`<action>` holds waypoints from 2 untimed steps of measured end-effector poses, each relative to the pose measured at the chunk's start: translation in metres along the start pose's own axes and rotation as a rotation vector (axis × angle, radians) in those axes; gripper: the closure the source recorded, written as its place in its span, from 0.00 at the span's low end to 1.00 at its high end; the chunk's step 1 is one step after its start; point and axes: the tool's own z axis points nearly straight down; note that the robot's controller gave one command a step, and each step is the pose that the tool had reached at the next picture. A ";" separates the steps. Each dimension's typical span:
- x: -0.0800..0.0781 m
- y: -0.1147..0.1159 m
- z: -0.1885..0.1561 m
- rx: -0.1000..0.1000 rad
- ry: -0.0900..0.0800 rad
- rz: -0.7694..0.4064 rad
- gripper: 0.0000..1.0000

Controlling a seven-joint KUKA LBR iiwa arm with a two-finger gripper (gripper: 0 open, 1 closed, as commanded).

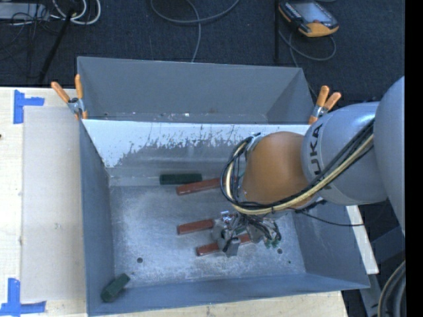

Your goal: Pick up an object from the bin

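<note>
My end effector sat low in the bin, at the right end of the front brown bar, with a second brown bar just behind. Whether it was apart or clamped, I could not tell. Nothing looked lifted; I judged the grasp and raise were not yet done.

It looked like a robotics lab: a large grey robot arm reached in at the right over a grey metal bin, while loose cables and an orange-edged handheld controller lay on the dark floor along the top of the frame.
</note>
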 end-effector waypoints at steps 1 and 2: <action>-0.036 0.053 -0.101 -0.002 -0.011 -0.092 1.00; -0.034 0.050 -0.096 -0.001 -0.002 -0.086 0.00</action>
